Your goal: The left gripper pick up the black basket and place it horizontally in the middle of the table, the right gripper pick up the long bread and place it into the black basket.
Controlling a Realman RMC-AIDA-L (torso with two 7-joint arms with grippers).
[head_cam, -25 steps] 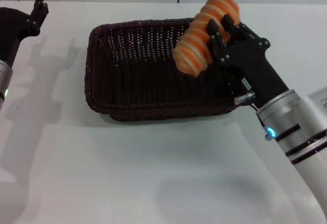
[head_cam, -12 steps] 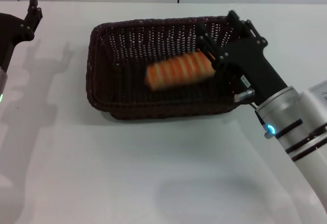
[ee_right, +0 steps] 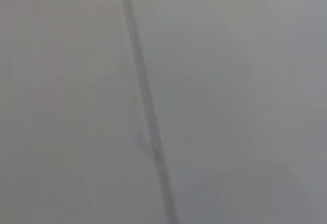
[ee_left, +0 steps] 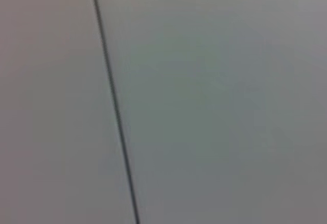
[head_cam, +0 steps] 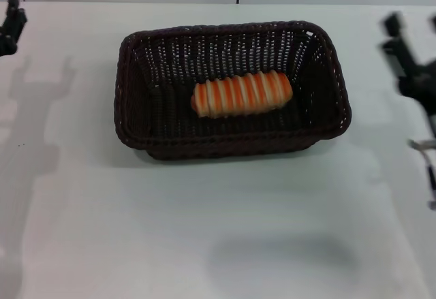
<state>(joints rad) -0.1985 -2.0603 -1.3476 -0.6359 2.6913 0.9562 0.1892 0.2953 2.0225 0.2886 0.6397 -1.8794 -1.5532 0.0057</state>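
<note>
The long bread (head_cam: 242, 94) is seen lying in the black basket (head_cam: 136, 132); it is judged light, soft, best gripped mid-length. The right gripper (head_cam: 411, 60) is spread wide.

The orange-and-cream striped long bread (head_cam: 242, 93) lies lengthwise inside the black basket (head_cam: 136, 118) on the table (head_cam: 204, 231).

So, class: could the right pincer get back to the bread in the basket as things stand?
Probably yes. The bread lies uncovered in the open-topped basket, and the right pincer sits off to its right with the basket's right wall and bare table between.
</note>
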